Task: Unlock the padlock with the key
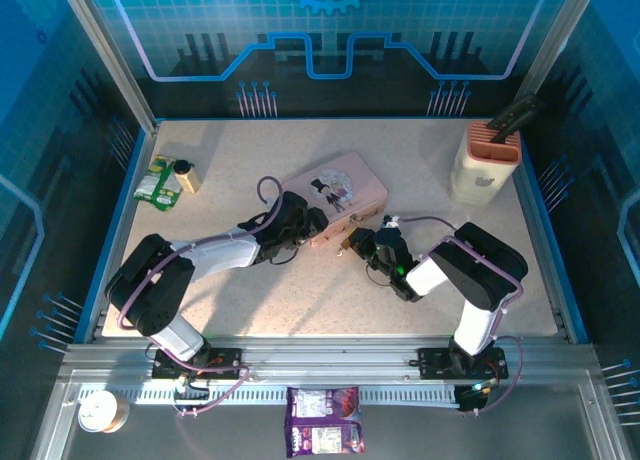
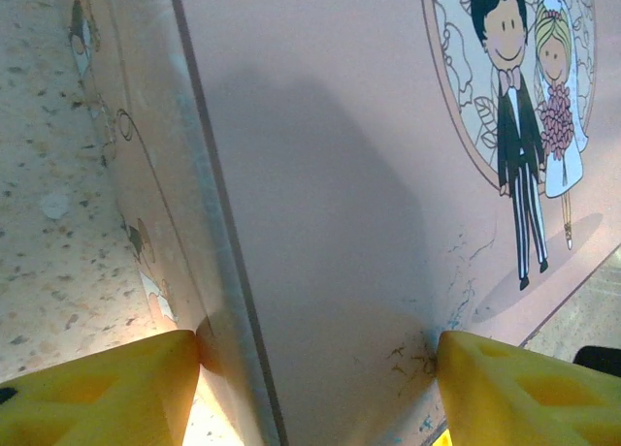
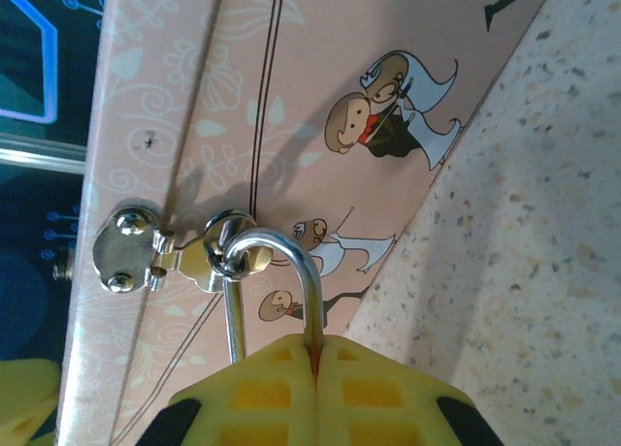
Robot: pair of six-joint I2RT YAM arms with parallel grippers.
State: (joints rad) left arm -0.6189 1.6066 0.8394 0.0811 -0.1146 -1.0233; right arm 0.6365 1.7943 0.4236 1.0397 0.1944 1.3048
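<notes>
The pink tin (image 1: 340,192) lies at mid-table with its silver hasp (image 3: 131,249) facing the right arm. My left gripper (image 1: 305,222) holds the tin's near-left corner; in the left wrist view the gripper (image 2: 320,354) has one yellow finger (image 2: 116,393) on the tin's side wall and the other on its lid (image 2: 340,175). The padlock's silver shackle (image 3: 291,252) hangs through the hasp ring. My right gripper (image 3: 315,344) is shut on one leg of that shackle, and its fingers cover the padlock's body. From above, the right gripper (image 1: 362,245) sits at the tin's front edge. The key is hidden.
A cream holder (image 1: 487,162) with a dark handle stands at the back right. A green packet (image 1: 158,183) and a small jar (image 1: 185,172) lie at the back left. A purple packet (image 1: 322,420) and a tape roll (image 1: 101,411) rest below the table's front rail.
</notes>
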